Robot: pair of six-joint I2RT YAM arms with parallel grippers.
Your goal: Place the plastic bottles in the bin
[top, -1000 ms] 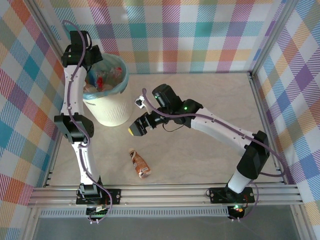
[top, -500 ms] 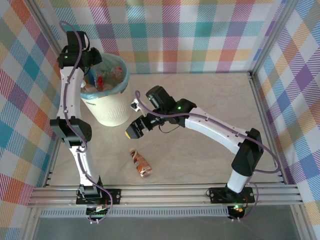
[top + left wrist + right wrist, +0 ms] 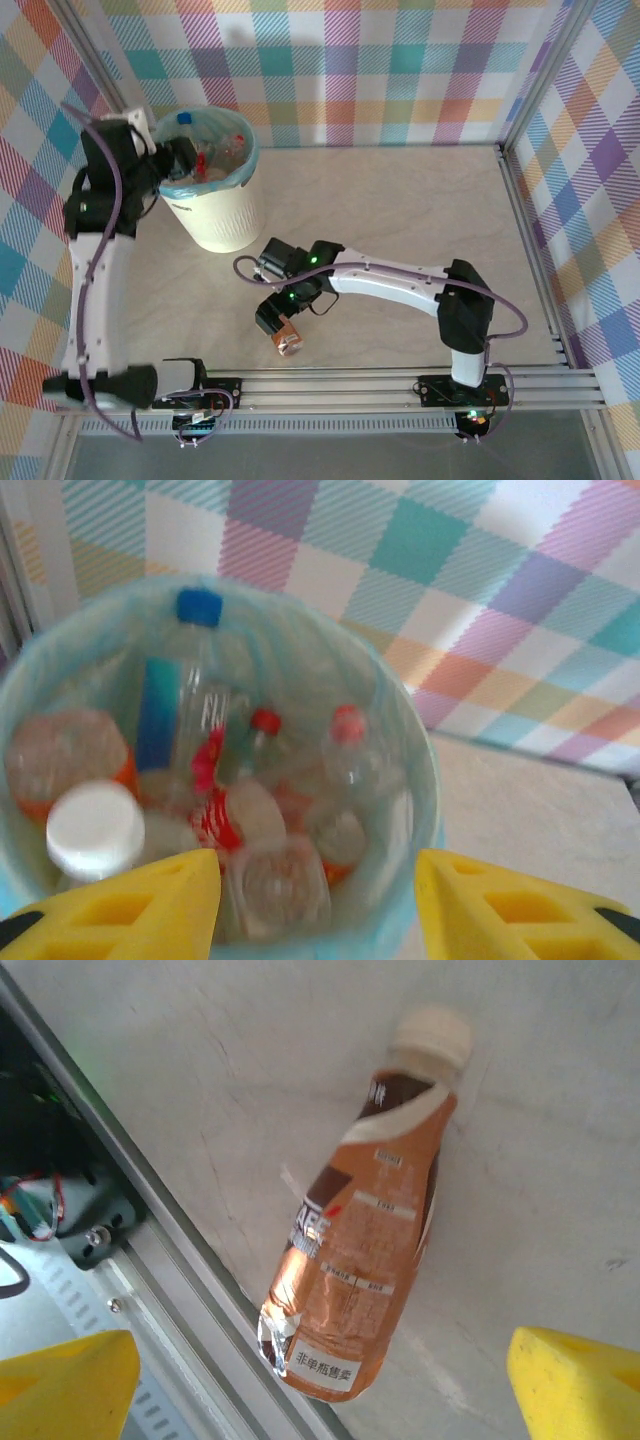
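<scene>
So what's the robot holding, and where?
Nothing. The right gripper is open over the brown bottle, the left gripper open above the bin.

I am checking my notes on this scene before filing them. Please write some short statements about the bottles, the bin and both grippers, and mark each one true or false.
1. The brown bottle lies on its side on the table. True.
2. The right gripper is shut on the brown bottle. False: its jaws stand wide apart and do not touch it.
3. The bin holds several bottles. True.
4. The left gripper carries a bottle. False: it is open, with nothing between its jaws.
</scene>
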